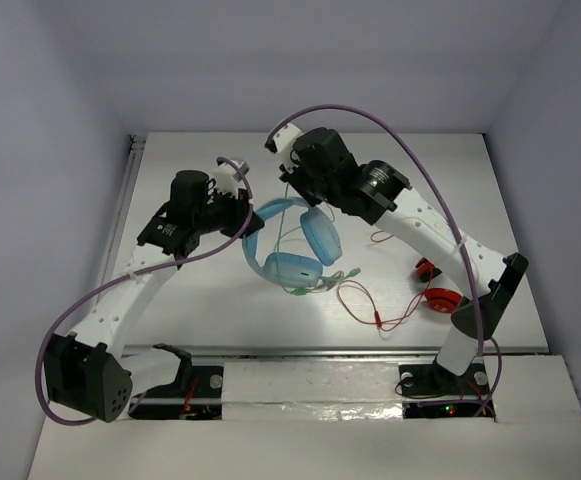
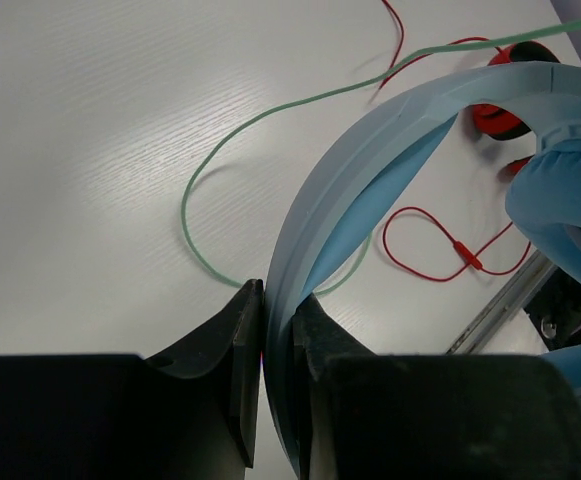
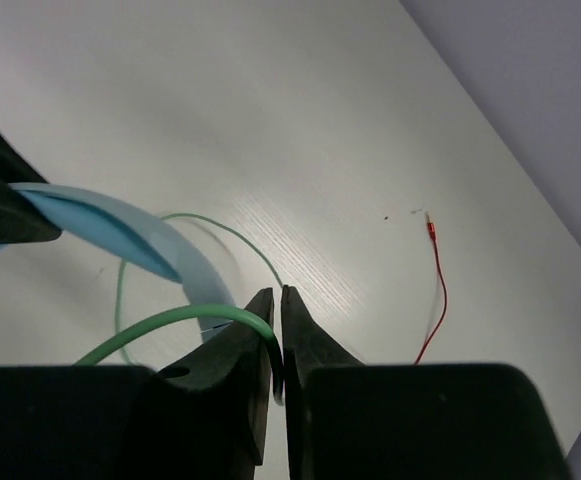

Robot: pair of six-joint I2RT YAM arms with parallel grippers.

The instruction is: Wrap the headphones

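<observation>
Headphones (image 1: pixel 292 265) are held over mid-surface (image 1: pixel 200 310), with the headband (image 2: pixel 370 170) clenched in the left jaws; the crown is turned leftward and the ear cups rightward, so the long axis is judged roughly left-to-right. The green cable (image 3: pixel 170 325) is pinched at the tips of the right jaws. Risk: the thin cable may be pulled from those tips under tension, or snagged on the red cable (image 1: pixel 365 305).

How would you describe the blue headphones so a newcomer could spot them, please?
Look at the middle of the table. The headphones are there, headband pinched in the left gripper. They are large, light blue with a pale green cable, unlike the smaller red pair to their right.
</observation>
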